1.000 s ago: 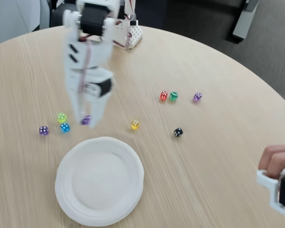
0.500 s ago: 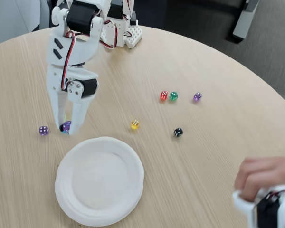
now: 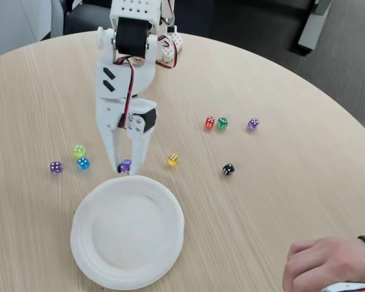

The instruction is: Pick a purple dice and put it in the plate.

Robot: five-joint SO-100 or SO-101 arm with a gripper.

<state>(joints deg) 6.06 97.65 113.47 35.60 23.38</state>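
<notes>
A white arm reaches down from the table's far side in the fixed view. Its gripper (image 3: 125, 166) is shut on a purple dice (image 3: 126, 164), held between the fingertips just above the far rim of the plate (image 3: 91, 201). The plate is a large round white disposable one lying near the table's front edge, with nothing in it. A second purple die (image 3: 56, 166) rests on the table at the left, and a paler one (image 3: 253, 124) lies at the right.
Loose dice lie on the wooden round table: lime (image 3: 79, 150) and blue (image 3: 83, 163) at the left, yellow (image 3: 173, 159), black (image 3: 229, 169), red (image 3: 210, 122) and green (image 3: 222, 123) to the right. A person's hand (image 3: 322, 264) rests at the front right corner.
The gripper has swung right with the purple dice, from beside the left dice group to the plate's far rim. The hand at the front right has shifted lower.
</notes>
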